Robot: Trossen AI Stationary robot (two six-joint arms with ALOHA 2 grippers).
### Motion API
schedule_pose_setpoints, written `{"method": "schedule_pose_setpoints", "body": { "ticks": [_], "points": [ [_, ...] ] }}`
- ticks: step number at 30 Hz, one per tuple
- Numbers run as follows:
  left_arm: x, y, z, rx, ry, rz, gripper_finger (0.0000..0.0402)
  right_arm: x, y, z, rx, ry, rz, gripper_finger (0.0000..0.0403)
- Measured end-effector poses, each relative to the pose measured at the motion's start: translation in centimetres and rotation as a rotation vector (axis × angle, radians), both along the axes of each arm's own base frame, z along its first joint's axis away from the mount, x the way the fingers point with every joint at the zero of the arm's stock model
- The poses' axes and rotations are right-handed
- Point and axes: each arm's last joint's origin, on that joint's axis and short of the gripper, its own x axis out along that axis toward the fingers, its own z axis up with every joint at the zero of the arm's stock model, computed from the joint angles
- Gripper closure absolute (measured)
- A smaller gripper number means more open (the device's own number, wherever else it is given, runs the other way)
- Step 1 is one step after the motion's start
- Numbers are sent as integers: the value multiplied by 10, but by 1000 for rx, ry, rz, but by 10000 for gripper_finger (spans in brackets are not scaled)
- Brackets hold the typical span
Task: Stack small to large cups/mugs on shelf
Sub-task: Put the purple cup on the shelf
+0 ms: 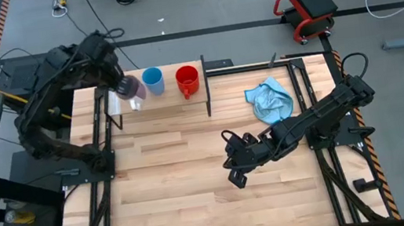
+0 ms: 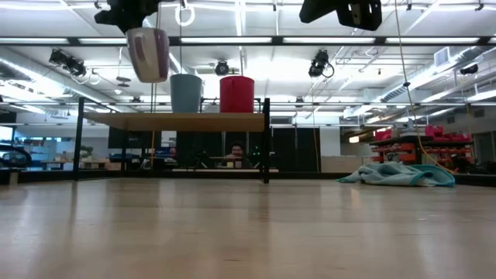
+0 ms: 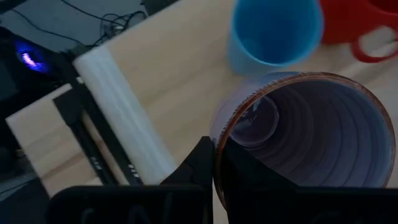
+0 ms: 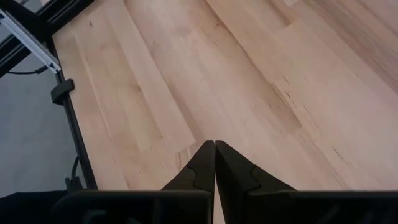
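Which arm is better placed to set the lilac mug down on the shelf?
Left. Its end effector already holds the lilac-purple ceramic mug above the low light-wood shelf; the right end effector hangs empty over mid-table.

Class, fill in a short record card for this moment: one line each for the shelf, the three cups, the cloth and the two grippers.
shelf: low wooden board on black legs, at the table's far edge
blue cup: upright on shelf
red mug: upright on shelf, beside the blue cup
purple mug: lifted above the shelf's left end
cloth: crumpled on the table, right of shelf
left gripper: shut on purple mug's rim
right gripper: shut, empty, over bare table
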Motion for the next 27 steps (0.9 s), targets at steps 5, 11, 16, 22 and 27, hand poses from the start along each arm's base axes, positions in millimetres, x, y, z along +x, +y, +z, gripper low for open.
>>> {"method": "schedule_pose_setpoints", "body": {
  "ticks": [5, 11, 16, 22, 27],
  "points": [
    [-6, 16, -5, -11, 29, 17, 385, 0, 0, 0, 14, -1, -17, 385],
    [-12, 36, -12, -24, 79, 36, 385, 1, -2, 0, 16, -1, -26, 385],
    [-13, 53, -21, -59, 109, 20, 385, 1, -2, 0, 19, -1, -31, 385],
    [-15, 72, -32, -93, 153, -12, 385, 1, -2, 0, 20, -1, -32, 385],
    [-18, 84, -38, -114, 177, -15, 385, 1, -2, 0, 29, -2, -44, 385]
  ]
}}
